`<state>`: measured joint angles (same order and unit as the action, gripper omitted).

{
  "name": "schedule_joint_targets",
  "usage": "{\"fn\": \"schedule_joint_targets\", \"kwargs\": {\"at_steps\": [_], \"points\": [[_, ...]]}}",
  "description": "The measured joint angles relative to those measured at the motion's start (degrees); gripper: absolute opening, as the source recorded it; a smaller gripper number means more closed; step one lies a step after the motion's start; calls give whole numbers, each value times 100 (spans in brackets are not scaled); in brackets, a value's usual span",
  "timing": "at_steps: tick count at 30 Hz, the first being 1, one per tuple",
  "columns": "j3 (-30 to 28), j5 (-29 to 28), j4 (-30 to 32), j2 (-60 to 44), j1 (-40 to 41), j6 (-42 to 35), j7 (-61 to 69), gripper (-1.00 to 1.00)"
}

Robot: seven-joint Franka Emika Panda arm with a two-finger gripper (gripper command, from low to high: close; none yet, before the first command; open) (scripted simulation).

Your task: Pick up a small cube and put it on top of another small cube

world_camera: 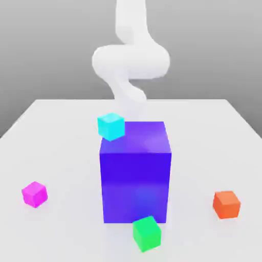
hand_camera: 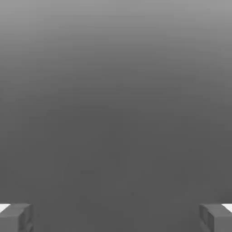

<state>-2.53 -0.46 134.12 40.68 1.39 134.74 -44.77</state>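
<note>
Nearest in the exterior view is the green cube [world_camera: 147,234], just in front of the big blue block [world_camera: 135,187]; whether they touch, I cannot tell. The orange cube [world_camera: 226,204] is on the exterior view's right, and the magenta cube [world_camera: 35,194] on its left. Both sit on the table [world_camera: 204,153], well apart from the block, so the jaws should have room around them. The cyan cube [world_camera: 111,127] appears to be on the block's top, at its left edge in the exterior view; perhaps it partly overhangs, so a push could make it fall. Farther is the white arm [world_camera: 131,61]. In the hand view, the gripper [hand_camera: 116,217] has its jaws wide apart with nothing between them, which suits a grasp that is still to be made. No small cube seems stacked on another small one, so picking one up is probably the present step.
</note>
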Motion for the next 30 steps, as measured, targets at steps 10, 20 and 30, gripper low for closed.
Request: {"fn": "schedule_joint_targets", "kwargs": {"at_steps": [10,20,30], "points": [[-1141,-2,951,-2083,589,1207,571,0],[-2082,644,1880,-4206,1384,2380,1597,0],[-778,2212,1803,-6031,2707,3615,2924,-100]]}}
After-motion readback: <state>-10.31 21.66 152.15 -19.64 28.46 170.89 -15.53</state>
